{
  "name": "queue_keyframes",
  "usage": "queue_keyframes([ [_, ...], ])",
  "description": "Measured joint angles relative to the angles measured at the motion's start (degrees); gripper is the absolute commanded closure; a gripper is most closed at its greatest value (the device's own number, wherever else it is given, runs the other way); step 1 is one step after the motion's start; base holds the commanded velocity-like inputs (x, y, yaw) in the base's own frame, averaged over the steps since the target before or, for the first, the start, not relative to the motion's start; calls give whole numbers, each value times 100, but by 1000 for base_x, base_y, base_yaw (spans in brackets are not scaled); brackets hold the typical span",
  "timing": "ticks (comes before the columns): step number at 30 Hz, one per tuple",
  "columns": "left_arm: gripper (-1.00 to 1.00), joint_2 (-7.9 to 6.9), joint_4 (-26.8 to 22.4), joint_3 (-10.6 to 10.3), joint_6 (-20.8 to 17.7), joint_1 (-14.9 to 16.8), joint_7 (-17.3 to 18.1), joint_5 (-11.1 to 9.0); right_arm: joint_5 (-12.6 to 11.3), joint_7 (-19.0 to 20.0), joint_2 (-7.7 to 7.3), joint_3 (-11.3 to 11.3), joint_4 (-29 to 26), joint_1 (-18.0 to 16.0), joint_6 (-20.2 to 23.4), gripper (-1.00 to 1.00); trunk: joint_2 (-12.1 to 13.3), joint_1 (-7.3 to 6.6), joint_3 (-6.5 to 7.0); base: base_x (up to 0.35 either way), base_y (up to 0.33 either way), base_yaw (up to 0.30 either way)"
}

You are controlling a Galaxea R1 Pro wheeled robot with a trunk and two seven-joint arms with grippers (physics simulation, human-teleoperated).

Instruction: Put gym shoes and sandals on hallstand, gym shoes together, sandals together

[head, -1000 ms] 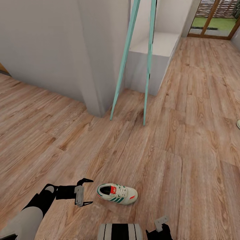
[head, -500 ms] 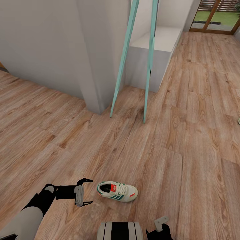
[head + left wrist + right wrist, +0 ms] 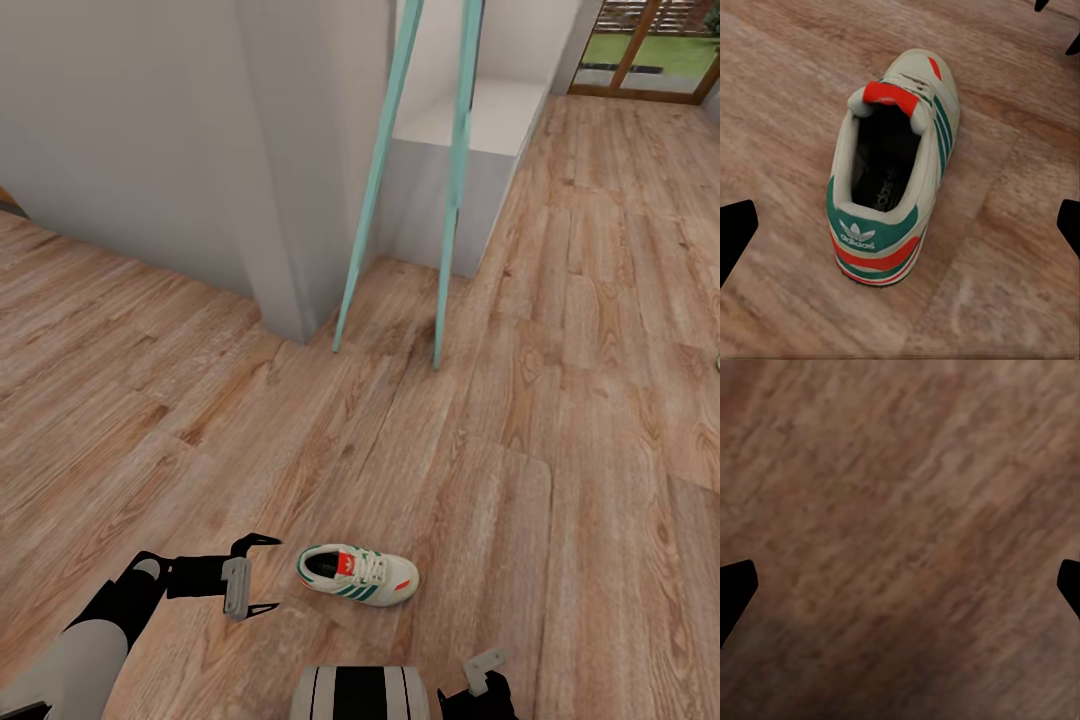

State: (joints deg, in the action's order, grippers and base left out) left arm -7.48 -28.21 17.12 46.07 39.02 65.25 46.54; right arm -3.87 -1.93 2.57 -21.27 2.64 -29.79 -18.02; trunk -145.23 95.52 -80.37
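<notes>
One gym shoe (image 3: 357,575) lies on its sole on the corridor floor (image 3: 560,420), well apart from any wall and just in front of the robot. The left gripper (image 3: 258,577) hovers just beside its heel with fingers spread and nothing held, lined up along the shoe's length, probably so the jaws can close across the heel. The right gripper (image 3: 484,669) hangs over bare planks, also spread and empty.

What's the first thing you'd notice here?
A cream gym shoe with green stripes and red patches lies alone on the wood floor, just in front of the robot. The open left gripper hangs right beside its heel. Farther back, two tall turquoise poles lean by a white wall.
</notes>
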Motion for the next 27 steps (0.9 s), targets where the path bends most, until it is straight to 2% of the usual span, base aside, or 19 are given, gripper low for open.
queue_keyframes([
  [12,-100,0,0,1,11,0,-3,3,0,0,5,0,0,0,0,-100,0,0,0,0,29,0],
  [19,-100,1,0,0,13,0,-3,-3,0,0,4,0,0,0,0,-100,0,0,20,0,25,-150],
  [27,-100,1,0,2,14,0,-3,-4,0,0,7,0,0,0,0,-100,0,0,30,0,6,-38],
])
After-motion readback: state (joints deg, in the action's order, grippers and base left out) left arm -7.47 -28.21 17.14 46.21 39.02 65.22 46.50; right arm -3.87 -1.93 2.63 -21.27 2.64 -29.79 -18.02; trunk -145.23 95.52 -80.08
